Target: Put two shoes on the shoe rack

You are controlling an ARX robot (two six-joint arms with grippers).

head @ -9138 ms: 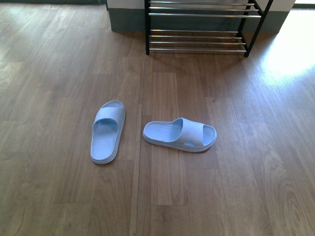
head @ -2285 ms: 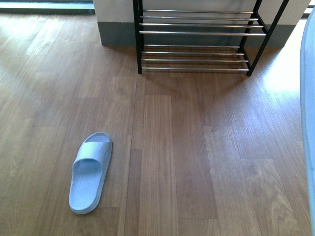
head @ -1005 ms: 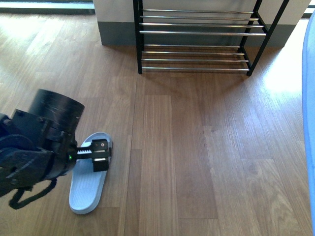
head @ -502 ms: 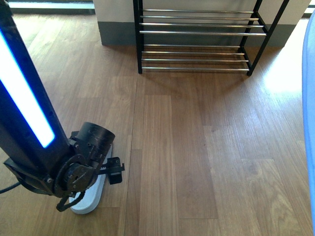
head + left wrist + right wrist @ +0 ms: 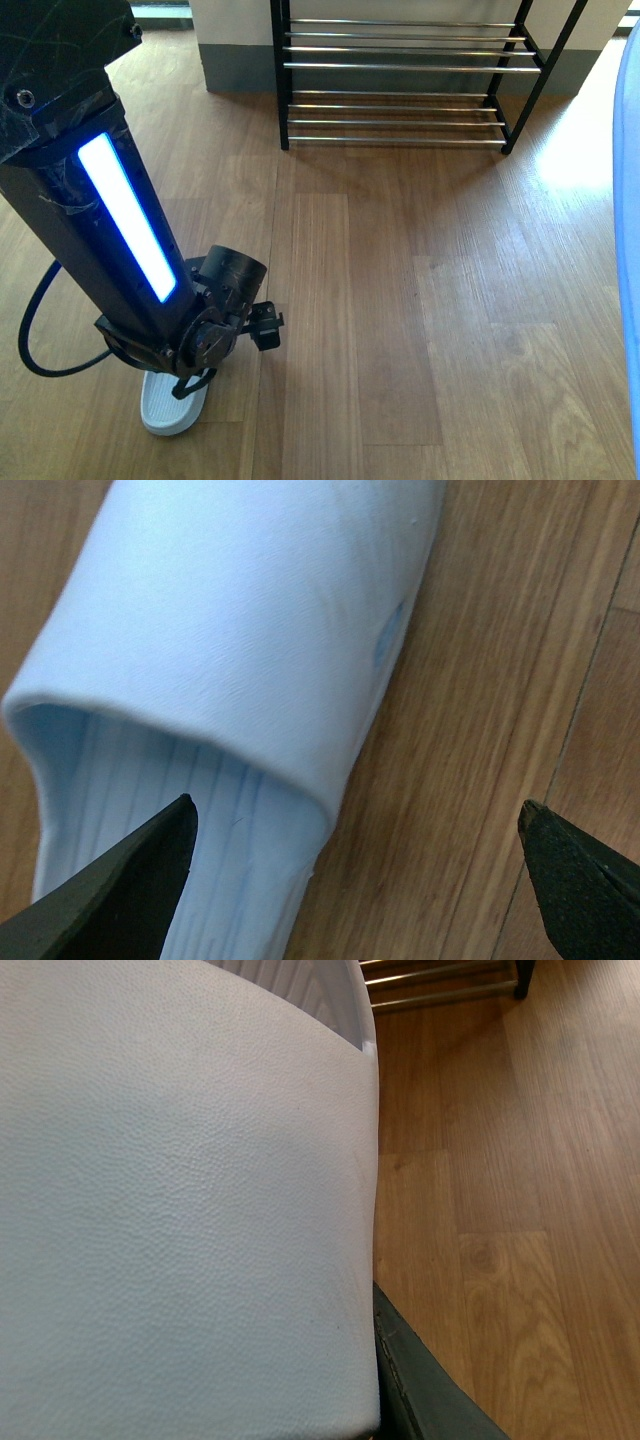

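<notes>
One pale blue slide (image 5: pixel 170 408) lies on the wood floor at the near left, mostly hidden by my left arm (image 5: pixel 110 220). My left gripper (image 5: pixel 355 802) is open and hovers low over it, one fingertip (image 5: pixel 150 865) above the footbed (image 5: pixel 230 630) and the other above bare floor. The other pale blue slide (image 5: pixel 180 1210) fills the right wrist view, where my right gripper is shut on it and one dark finger (image 5: pixel 415 1385) lies along its edge. That slide also shows as a strip at the front view's right edge (image 5: pixel 630 250). The shoe rack (image 5: pixel 400 66) stands at the far wall.
A grey-skirted white wall (image 5: pixel 235 65) runs behind the shoe rack. Bright sunlight falls on the floor (image 5: pixel 580 160) at the far right. The rack's lower bars (image 5: pixel 440 985) show past the held slide.
My left arm has swung further forward and lower over the slide on the floor, covering more of it. The held slide at the right edge has stayed where it was.
</notes>
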